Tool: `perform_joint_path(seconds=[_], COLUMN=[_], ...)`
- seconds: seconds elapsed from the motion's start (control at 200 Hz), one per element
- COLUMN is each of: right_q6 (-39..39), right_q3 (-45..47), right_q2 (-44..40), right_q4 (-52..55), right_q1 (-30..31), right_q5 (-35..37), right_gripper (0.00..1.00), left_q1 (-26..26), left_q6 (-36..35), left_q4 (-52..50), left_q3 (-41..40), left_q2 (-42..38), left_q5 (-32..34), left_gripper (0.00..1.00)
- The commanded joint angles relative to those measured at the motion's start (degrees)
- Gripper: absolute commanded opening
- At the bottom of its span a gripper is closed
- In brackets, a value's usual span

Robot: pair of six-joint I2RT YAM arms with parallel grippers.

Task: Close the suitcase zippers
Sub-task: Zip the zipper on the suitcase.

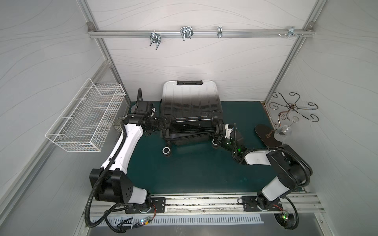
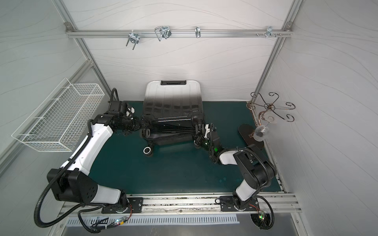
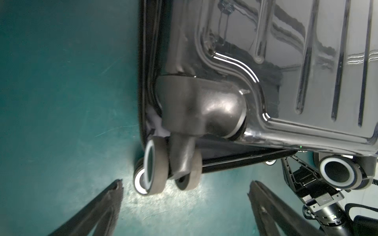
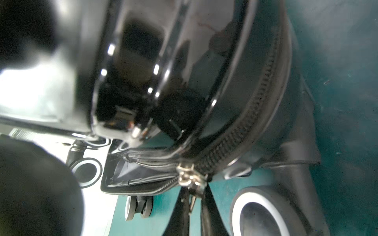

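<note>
Table (image 1: pixel 194 173): green; suitcase lies flat at back centre;
Suitcase (image 1: pixel 191 102): white-to-black shell; near seam gaping;
Zippers (image 4: pixel 245 130): joined up to silvery zipper pull (image 4: pixel 189 176) at right wheel corner;
Left gripper (image 3: pixel 184 185): wide apart, beside a wheel;
Right gripper (image 4: pixel 196 194): pinched on zipper pull

No lettering, label, brand or number is legible on the suitcase (image 1: pixel 190 98) or anywhere else in view.

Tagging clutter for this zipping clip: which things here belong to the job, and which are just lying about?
Job: suitcase, zipper, zipper pull pinched by the right gripper, open left gripper.
Lying about: wire basket, rail hooks, scrolled metal rack, glass, dark oval pad.
</note>
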State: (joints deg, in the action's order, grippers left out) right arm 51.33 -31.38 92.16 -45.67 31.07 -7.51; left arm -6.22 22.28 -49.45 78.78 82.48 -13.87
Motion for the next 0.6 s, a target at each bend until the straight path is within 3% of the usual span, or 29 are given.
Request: perform_joint_path(seconds=[0.0, 0.28, 0.405, 0.505, 0.595], right_q6=[-0.9, -0.3, -0.2, -0.2, -0.6], right_q3=[-3.4, -3.5, -3.7, -3.5, -3.3], right_q2=[-0.7, 0.1, 0.8, 0.9, -0.4], right_q4=[-5.5, -6.4, -6.7, -7.4, -6.2], right_q1=[-1.7, -1.9, -1.9, -2.0, -2.2], right_q5=[-0.8, -3.2, -3.7, -4.4, -6.5], right_gripper=[0.00, 0.00, 0.00, 0.00, 0.00], left_q1=[-3.2, -2.7, -2.9, -4.0, -4.9], left_q6=[0.7, -0.2, 0.7, 1.1, 0.7], left_q4=[1.5, 1.3, 5.6, 9.0, 8.7], left_q3=[0.5, -3.8, -4.5, -4.8, -3.4], left_q2=[2.1, 3.4, 4.4, 6.5, 6.9], left_q5=[-0.1, 5.6, 3.6, 0.4, -3.6], left_gripper=[0.95, 0.78, 0.68, 0.48, 0.10])
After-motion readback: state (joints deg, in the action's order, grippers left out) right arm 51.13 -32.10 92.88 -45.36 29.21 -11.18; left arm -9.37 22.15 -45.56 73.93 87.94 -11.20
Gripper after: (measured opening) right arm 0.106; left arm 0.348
